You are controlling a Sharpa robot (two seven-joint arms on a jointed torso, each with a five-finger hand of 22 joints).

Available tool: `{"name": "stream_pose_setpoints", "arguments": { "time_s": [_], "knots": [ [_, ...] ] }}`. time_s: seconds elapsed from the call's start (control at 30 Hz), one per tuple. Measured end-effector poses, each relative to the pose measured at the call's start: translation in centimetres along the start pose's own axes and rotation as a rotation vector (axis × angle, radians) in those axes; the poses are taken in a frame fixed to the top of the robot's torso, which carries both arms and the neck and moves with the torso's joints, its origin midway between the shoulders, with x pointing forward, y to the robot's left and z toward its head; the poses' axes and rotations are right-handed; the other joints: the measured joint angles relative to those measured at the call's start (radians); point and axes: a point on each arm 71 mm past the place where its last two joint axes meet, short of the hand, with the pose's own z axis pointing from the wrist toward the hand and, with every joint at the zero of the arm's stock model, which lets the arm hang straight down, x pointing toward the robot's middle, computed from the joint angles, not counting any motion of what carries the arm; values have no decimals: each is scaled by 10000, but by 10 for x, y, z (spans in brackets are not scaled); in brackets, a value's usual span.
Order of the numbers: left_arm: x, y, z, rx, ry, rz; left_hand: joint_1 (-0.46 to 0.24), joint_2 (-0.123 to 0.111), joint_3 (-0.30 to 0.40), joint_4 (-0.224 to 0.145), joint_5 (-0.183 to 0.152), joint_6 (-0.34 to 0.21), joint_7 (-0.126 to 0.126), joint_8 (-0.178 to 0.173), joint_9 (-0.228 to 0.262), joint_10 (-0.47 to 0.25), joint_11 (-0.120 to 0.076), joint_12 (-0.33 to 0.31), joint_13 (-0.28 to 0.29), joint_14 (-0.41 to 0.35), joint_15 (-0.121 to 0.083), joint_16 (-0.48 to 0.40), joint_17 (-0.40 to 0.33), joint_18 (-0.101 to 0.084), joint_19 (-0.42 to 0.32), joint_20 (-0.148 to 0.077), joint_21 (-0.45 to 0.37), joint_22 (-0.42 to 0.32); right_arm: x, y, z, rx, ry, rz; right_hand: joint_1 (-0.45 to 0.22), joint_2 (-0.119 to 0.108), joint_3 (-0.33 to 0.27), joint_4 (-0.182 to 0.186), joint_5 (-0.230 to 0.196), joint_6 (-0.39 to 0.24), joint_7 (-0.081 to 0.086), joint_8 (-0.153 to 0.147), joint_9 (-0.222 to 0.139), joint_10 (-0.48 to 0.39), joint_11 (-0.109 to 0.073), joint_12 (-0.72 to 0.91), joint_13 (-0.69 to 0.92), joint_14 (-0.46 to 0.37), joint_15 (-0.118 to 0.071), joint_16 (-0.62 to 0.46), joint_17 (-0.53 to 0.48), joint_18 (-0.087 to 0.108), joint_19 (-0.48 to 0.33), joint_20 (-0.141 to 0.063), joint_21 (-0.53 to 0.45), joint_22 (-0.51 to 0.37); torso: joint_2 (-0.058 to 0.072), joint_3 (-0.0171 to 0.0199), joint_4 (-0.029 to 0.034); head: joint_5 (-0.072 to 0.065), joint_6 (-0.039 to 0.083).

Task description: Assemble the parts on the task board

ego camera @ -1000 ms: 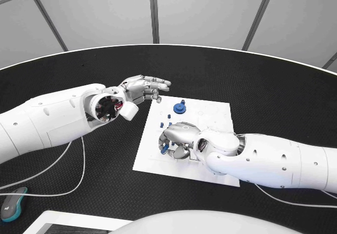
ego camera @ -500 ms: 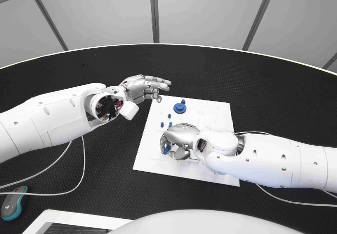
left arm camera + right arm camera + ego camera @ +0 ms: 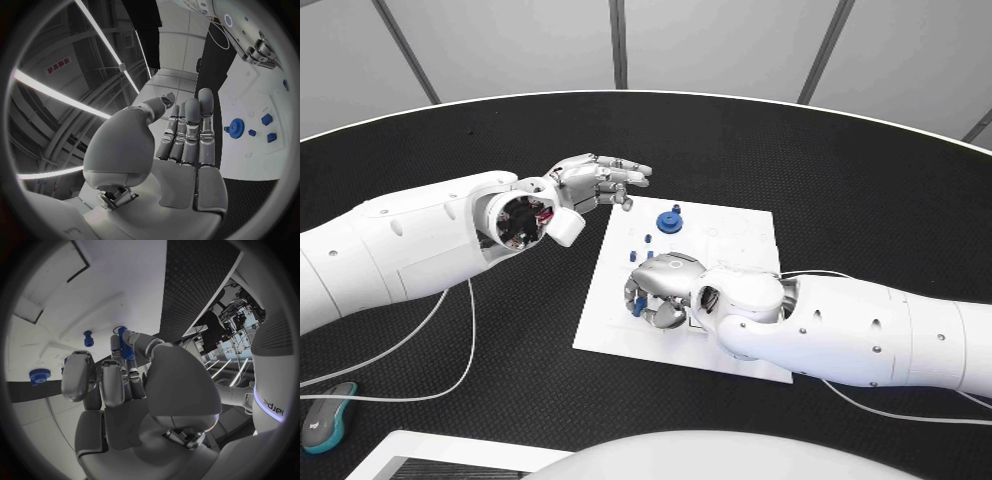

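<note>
The white task board lies in the middle of the black table. My right hand hovers low over the board's near left part and pinches a long blue peg between thumb and fingers; the peg is also seen in the right wrist view. A blue gear stands near the board's far left corner, with small blue pieces just in front of it. My left hand floats beside that corner, off the board, fingers stretched and holding nothing. In the left wrist view, the gear and small pieces lie beyond its fingers.
A white cable loops over the table at the left, ending near a teal device at the near left edge. Another blue piece stands upright on the board beyond my right hand.
My right hand has crept slightly toward the board's far left with the peg still held. The left hand has stayed where it was.
</note>
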Motion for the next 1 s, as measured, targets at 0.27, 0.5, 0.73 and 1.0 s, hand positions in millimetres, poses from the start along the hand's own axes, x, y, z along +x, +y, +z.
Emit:
{"name": "stream_pose_setpoints", "arguments": {
  "time_s": [0.27, 0.5, 0.73, 1.0],
  "knots": [
    [0, 0, 0, -20, 11, -1, 0, 0, 0, 0, 0, 0, 0, 0, 0, 0, 0, 0, -1, 0, 0, 0, 0, 0, 0, 0, 0, 1, -2, 1, 0, -97, -326, -91, -13, -13, 0, 0, 43, 0, 0, 0, 9, 16, -16, 0, -3, 0, 0, 0, 40, 0, 0, 0, 57, 0, 2, 5, 1, 9, 9],
    [0, 0, 0, -32, 25, -1, -38, 38, -27, 27, 0, -35, 35, 0, 0, 0, 0, 0, 10, 0, 0, 0, 0, -1, 0, 0, -55, -15, -1, 1, 0, -92, -218, -139, -13, -13, 0, 0, 43, 0, 0, -2, 5, 17, -16, 0, -3, 0, 0, 0, 39, 0, 0, 0, 57, 0, 5, 5, 1, 19, -2],
    [0, 0, 0, -38, 19, -1, -38, 37, -27, 27, 0, -35, 35, 0, 0, 0, 0, 0, 9, 0, 0, 0, 0, 0, 0, 0, -71, -16, 1, -1, 1, -27, 89, -219, -13, -13, 0, 0, 42, 0, 0, -4, 10, 17, -17, -1, 11, -26, -26, 0, 38, 0, 0, 0, 56, -1, 4, 5, 1, 31, -20],
    [0, 0, 0, -42, 26, -1, -37, 37, -27, 27, 0, -35, 35, 0, 0, 0, 0, 0, 9, 0, 0, 0, 0, -1, 0, 0, -71, -15, 1, -3, 1, 62, 49, -224, -13, -13, 0, 0, 42, 0, 0, -28, 16, 18, -18, 0, 17, -26, -26, 0, 37, 1, 0, 0, 56, -1, 4, 5, 1, 37, -31]
  ]
}}
